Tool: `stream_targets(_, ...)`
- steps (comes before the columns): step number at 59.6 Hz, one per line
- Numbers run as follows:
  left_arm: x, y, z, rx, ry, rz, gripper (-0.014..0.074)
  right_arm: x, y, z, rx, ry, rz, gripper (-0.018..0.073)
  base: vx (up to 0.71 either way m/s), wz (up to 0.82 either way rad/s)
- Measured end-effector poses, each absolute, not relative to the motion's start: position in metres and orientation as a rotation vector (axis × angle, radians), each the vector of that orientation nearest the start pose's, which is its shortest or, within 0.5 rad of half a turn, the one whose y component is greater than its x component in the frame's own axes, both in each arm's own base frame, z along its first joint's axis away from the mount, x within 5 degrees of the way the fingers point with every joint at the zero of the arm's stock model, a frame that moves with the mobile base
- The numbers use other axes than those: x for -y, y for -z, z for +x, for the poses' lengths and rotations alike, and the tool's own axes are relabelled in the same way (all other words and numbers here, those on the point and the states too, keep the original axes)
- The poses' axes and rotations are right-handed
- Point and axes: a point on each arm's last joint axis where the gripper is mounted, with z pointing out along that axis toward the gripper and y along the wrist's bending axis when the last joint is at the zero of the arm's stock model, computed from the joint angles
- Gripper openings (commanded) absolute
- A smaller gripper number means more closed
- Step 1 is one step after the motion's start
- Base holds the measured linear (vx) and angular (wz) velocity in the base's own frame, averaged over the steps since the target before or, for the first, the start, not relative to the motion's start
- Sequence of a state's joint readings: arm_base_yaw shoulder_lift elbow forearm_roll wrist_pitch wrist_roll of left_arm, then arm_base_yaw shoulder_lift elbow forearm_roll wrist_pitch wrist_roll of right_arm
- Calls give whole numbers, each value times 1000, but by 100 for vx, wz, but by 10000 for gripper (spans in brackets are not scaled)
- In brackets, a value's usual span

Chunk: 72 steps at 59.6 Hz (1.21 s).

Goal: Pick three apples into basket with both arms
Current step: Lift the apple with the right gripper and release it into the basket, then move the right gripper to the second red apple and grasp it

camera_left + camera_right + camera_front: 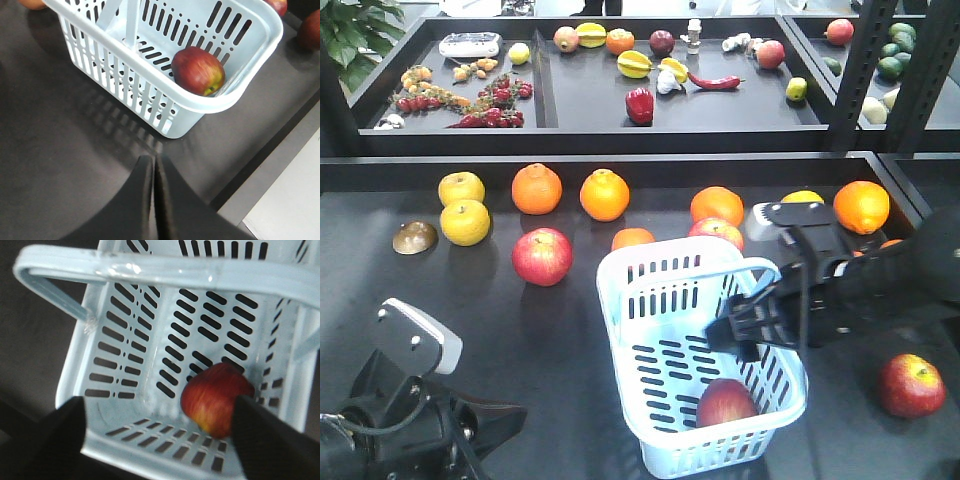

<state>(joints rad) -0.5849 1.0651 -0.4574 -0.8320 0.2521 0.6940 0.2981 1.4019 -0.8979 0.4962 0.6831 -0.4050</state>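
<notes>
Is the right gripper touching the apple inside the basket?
Apart. The front view shows basket floor between the open right gripper and the apple.

Between my right fingers, black: apple dark red, yellow streaks at lower side. Around it basket pale blue-white, rows of dark slots. Beyond my left fingers, black too: table dark grey.
</notes>
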Motion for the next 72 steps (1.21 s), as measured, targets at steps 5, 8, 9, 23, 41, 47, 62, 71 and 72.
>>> stream_targets(5,121,-226,153,-2229,578,629,-6,-90,-268,243,-2560,-425,-474,99,0,0)
stream_targets(8,121,-226,153,-2229,578,629,-6,-77,-275,238,-2566,-360,-423,-20,0,0)
stream_targets(9,121,-226,153,-2229,578,629,-6,-74,-277,237,-2569,-339,-409,-16,0,0)
stream_targets(23,121,-226,153,-2229,578,629,-6,-6,-285,233,-2630,-17,-30,44,0,0)
stream_targets(41,121,-226,153,-2229,578,629,-6,49,-266,276,-2772,17,113,538,0,0)
stream_targets(47,121,-226,153,-2228,577,628,-6,62,-252,298,-2868,-6,148,715,0,0)
stream_targets(62,121,-227,154,-2221,571,621,-6,74,-216,339,-3011,-42,162,706,0,0)
stream_targets(71,121,-227,154,-2220,570,620,-6,77,-195,350,-3058,-54,182,686,0,0)
stream_targets(72,121,-227,154,-2219,569,619,-6,77,-193,351,-3062,-56,184,685,0,0)
